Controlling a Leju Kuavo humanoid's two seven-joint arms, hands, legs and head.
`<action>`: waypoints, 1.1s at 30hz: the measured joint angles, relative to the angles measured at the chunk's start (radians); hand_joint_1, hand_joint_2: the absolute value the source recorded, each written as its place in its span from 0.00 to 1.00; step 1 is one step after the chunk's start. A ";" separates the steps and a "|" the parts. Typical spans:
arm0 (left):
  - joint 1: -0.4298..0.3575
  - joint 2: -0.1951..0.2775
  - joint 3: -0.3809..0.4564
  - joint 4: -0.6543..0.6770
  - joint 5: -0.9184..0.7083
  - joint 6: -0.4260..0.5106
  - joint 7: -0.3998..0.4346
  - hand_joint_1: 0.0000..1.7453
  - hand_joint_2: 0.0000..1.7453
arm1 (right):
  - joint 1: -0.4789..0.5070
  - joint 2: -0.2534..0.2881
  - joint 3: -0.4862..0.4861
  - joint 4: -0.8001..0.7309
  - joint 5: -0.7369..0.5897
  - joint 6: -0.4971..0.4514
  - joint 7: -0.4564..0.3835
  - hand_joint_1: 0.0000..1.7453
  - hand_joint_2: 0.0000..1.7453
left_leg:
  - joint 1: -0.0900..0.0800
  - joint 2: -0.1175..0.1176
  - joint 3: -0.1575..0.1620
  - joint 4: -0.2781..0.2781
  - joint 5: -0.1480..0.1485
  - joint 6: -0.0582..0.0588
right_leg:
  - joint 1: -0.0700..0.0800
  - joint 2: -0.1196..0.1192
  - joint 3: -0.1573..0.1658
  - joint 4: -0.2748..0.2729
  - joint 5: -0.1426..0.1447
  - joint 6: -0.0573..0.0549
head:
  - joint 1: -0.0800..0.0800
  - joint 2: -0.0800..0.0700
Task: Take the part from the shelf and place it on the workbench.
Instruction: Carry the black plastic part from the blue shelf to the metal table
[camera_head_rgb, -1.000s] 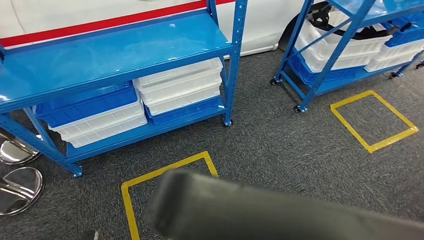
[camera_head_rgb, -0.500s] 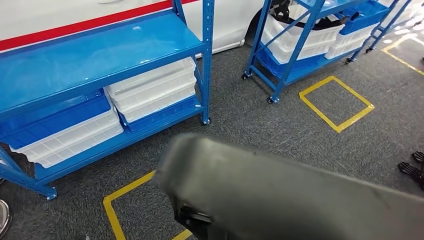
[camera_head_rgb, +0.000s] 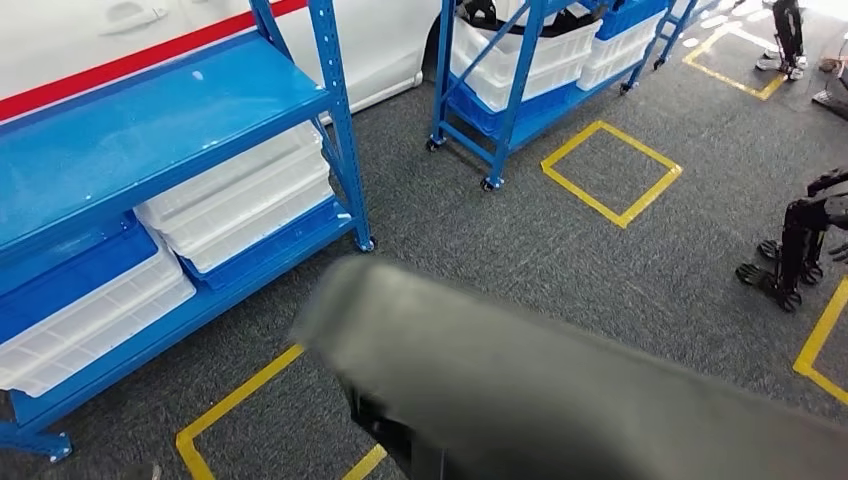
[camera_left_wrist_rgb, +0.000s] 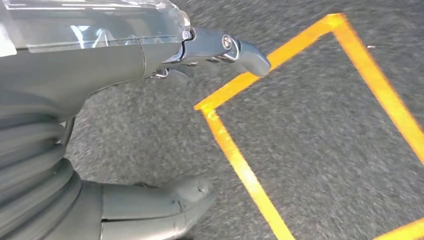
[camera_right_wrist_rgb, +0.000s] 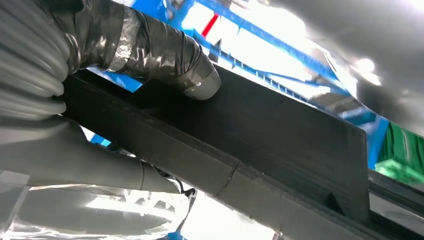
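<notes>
Right hand (camera_right_wrist_rgb: 100, 115) is clamped on the part (camera_right_wrist_rgb: 260, 145): a long dark, flat-sided piece, thumb pressing its upper face and fingers wrapped under it. In the head view the part (camera_head_rgb: 560, 390) sits close to the camera, blurred, running from centre frame off the lower right, above the grey carpet (camera_head_rgb: 520, 240).

Left hand (camera_left_wrist_rgb: 150, 125) carries nothing, fingers apart, hanging over the carpet next to a corner of yellow floor tape (camera_left_wrist_rgb: 235, 150).

The blue shelf (camera_head_rgb: 150, 130) is on the left with white bins (camera_head_rgb: 240, 205) and a blue bin (camera_head_rgb: 60, 275) on its lower tier. A 2nd blue rack (camera_head_rgb: 510, 90) on casters stands beyond it, near a yellow tape square (camera_head_rgb: 610, 172). A dark legged robot (camera_head_rgb: 800, 240) stands at the right edge.
</notes>
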 joint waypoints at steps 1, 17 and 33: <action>0.002 0.002 0.001 0.000 0.001 -0.002 0.000 0.00 1.00 | 0.000 0.002 0.000 0.001 0.002 -0.002 0.000 1.00 1.00 | 0.000 -0.023 -0.029 0.063 -0.031 -0.001 | 0.001 0.011 0.000 -0.002 0.002 -0.003 | 0.000 0.000; 0.033 0.047 0.058 -0.003 0.021 -0.008 0.042 0.00 1.00 | 0.110 0.003 -0.040 -0.063 0.056 -0.155 -0.002 1.00 1.00 | 0.011 -0.038 0.004 -0.056 0.067 0.026 | -0.007 0.033 -0.132 0.253 -0.120 0.060 | 0.001 0.000; 0.050 0.009 0.078 -0.003 -0.053 0.047 0.093 0.00 1.00 | 0.131 0.007 -0.025 -0.074 0.026 -0.102 -0.002 1.00 1.00 | 0.002 -0.038 -0.066 0.137 -0.052 -0.005 | 0.008 0.030 0.013 -0.011 -0.001 -0.008 | 0.000 0.000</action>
